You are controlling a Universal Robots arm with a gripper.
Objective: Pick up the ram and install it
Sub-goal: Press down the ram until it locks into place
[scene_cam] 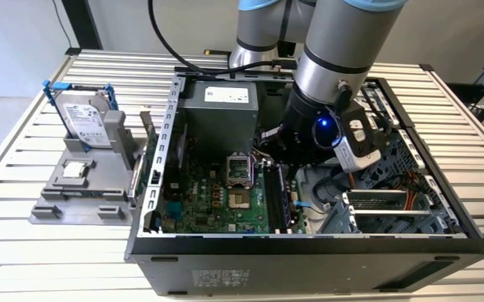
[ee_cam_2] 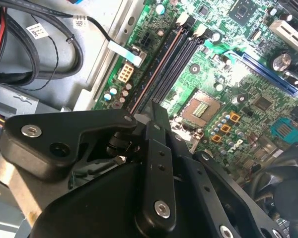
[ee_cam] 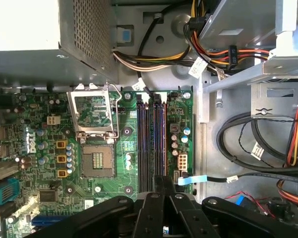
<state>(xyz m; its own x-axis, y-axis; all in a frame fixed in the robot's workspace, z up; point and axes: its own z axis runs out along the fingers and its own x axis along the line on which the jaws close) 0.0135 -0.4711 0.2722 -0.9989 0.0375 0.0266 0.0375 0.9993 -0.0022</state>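
Note:
In the exterior view a thin dark-green board, which I take for an expansion card, stands on end at the edge of the grey stand [scene_cam: 83, 189], just outside the open computer case [scene_cam: 309, 242]. My gripper [scene_cam: 278, 162] is down inside the case, far from that board, over the black memory slots [scene_cam: 277, 198]. In both wrist views the gripper [ee_cam_2: 157, 110] [ee_cam: 164, 179] has its fingers pressed together with nothing between them, hanging over one end of the memory slots [ee_cam_2: 169, 59] [ee_cam: 151, 144]. A ram stick stands in one of them.
On the stand sit a silver hard drive in a blue frame [scene_cam: 81, 116] and a small square processor chip [scene_cam: 74, 168]. The open processor socket [ee_cam: 95, 161] lies beside the slots. The power supply [scene_cam: 221, 116], cable bundles [ee_cam: 258, 139] and a drive cage [scene_cam: 393, 201] crowd the case.

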